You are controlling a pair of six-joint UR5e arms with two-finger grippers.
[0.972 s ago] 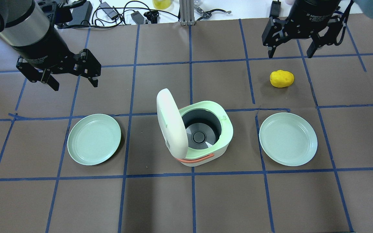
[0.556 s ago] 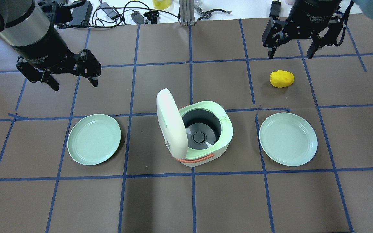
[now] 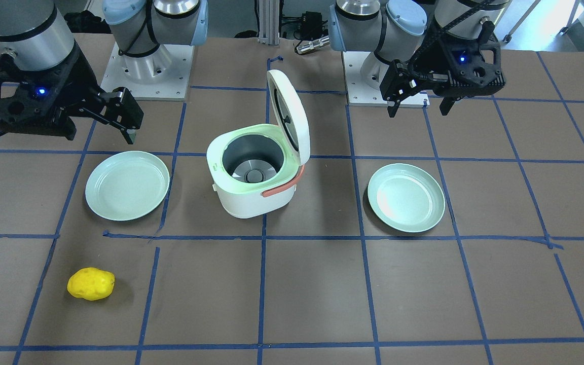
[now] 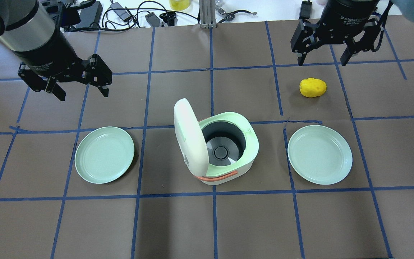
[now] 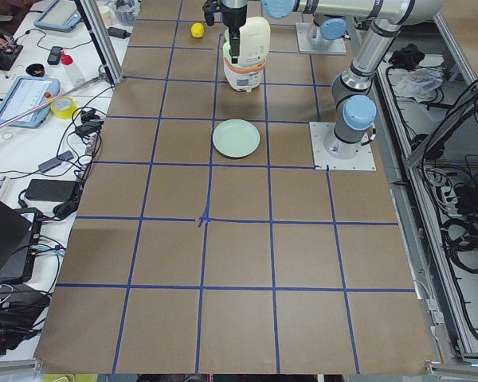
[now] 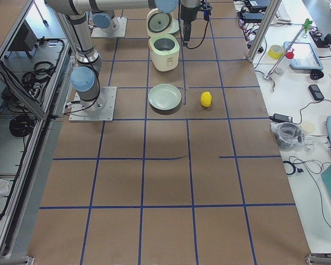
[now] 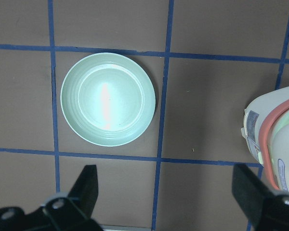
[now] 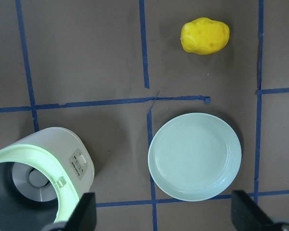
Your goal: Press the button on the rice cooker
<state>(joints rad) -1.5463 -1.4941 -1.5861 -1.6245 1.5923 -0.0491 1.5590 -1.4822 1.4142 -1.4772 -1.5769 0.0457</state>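
Observation:
The white and pale-green rice cooker [image 4: 252,145] stands at the table's middle with its lid [image 4: 189,136] swung up and open, showing the grey inner pot. Its small button panel [image 8: 78,163] shows on the side wall in the right wrist view. My left gripper [image 4: 83,95] is open and empty, hovering to the far left of the cooker, above the left plate. My right gripper [image 4: 322,62] is open and empty, hovering at the right, about above the right plate. Neither gripper touches the cooker.
A pale-green plate [image 4: 104,154] lies left of the cooker and another [image 4: 319,154] lies right of it. A yellow potato [image 4: 312,87] lies beyond the right plate. Cables and tools lie along the table's far edge [image 4: 149,16].

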